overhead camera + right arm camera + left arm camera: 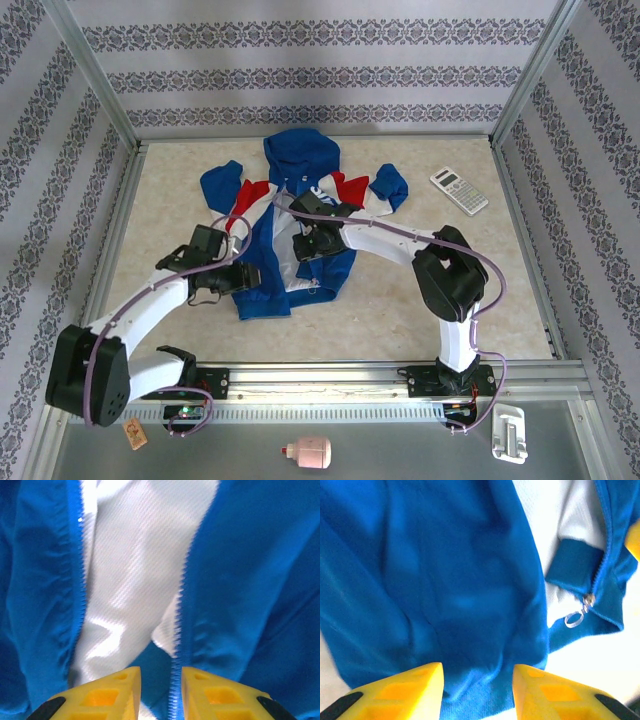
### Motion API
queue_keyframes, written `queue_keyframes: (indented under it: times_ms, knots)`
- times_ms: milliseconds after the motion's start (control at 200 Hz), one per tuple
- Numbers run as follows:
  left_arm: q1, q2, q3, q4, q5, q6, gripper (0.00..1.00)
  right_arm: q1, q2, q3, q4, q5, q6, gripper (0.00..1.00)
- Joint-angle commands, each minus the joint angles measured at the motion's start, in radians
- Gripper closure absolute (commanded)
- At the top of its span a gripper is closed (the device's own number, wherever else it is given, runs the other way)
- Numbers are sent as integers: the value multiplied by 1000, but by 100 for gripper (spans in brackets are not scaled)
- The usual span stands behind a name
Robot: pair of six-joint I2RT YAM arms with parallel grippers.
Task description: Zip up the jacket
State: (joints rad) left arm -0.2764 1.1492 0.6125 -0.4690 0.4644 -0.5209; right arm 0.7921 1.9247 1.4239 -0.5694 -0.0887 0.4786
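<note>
**Top view.** The jacket [300,215] lies flat on the table [400,290], near its centre. The hood points to the far wall and the front is spread open on the pale lining. The left hand [250,277] hovers over the jacket's lower left hem. The right hand [303,250] is over the middle of the open front. A calculator [459,190] lies well apart at the far right of the table.

**Left wrist view.** The left hand [477,670] is open. Its two yellow fingers [395,692] stand wide apart, with the blue hem showing in the gap between them. To the right, the zipper slider [588,600] sits at the bottom of a blue tooth row, with its ring pull [573,619] hanging just below. Pale lining [570,520] shows above it.

**Right wrist view.** The right hand [161,675] is open by a narrow gap. The right-side tooth row [180,605] runs down into this gap, and neither finger [107,697] visibly presses on it. The left-side tooth row [79,580] lies well apart. White lining [135,570] is exposed between the two rows, so the zipper here is unjoined.
</note>
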Motion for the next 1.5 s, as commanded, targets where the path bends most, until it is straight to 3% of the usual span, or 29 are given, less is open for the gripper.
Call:
queue_keyframes:
  times_ms: [0,180,380,490,680,844,934,1164,1349,1494]
  knots:
    - [-64,-49,-64,45,36,-127,59,32,-27,-37,77,-81,78,72]
    - [-144,-102,-122,102,6,-221,57,64,6,-72,177,-157,153,71]
    - [-304,-107,-82,94,-183,-308,47,53,6,-108,238,-177,182,80]
    - [-385,-45,-65,133,-276,-356,45,21,-14,-133,245,-181,172,83]
    - [-466,127,-8,215,-333,-371,38,-39,-4,-161,247,-219,163,84]
    - [-500,288,87,145,-443,-340,34,-66,31,-164,242,-237,138,85]
    - [-501,329,111,126,-457,-333,45,-74,33,-189,266,-238,137,85]
    - [-498,200,137,55,-460,-273,100,-110,20,-290,325,-235,141,85]
    - [-457,121,134,85,-276,-230,100,-138,13,-346,350,-236,141,86]
    - [-398,55,35,272,-72,-280,100,-148,5,-358,374,-249,140,86]
